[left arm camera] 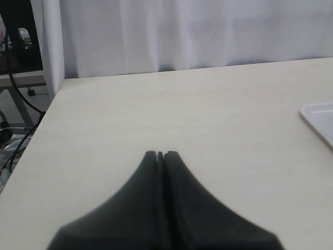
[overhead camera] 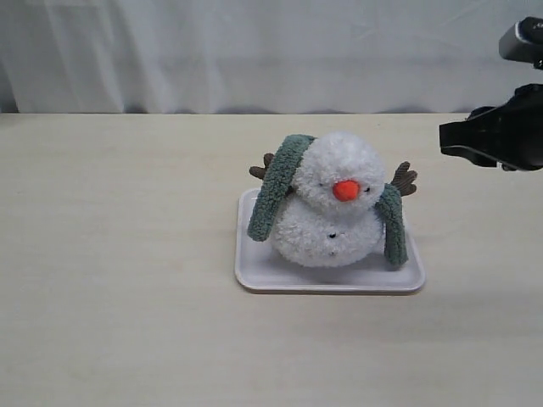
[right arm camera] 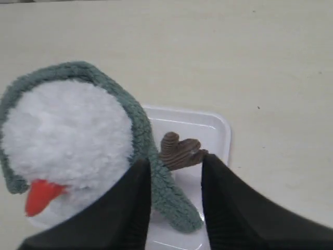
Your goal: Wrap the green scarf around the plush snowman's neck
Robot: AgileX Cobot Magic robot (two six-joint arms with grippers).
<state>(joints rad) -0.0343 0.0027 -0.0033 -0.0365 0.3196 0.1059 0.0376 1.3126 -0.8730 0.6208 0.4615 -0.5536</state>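
Green scarf (overhead camera: 273, 191) is lying over the back of the head of the plush snowman (overhead camera: 335, 203), both ends hanging down beside the body. The snowman is sitting on a white tray (overhead camera: 331, 284) on the beige table (overhead camera: 119, 254). The right gripper (right arm camera: 176, 161) is hovering off to the right of it, jaws apart, holding nothing. The left gripper (left arm camera: 161, 153) is hanging over the table, jaws pressing together.

No readable text, label, brand, number or sign anywhere in the three views: none on the plush snowman (overhead camera: 335, 165), the green scarf (overhead camera: 273, 193), the white tray (overhead camera: 256, 273) or the pale wooden table (overhead camera: 102, 254).
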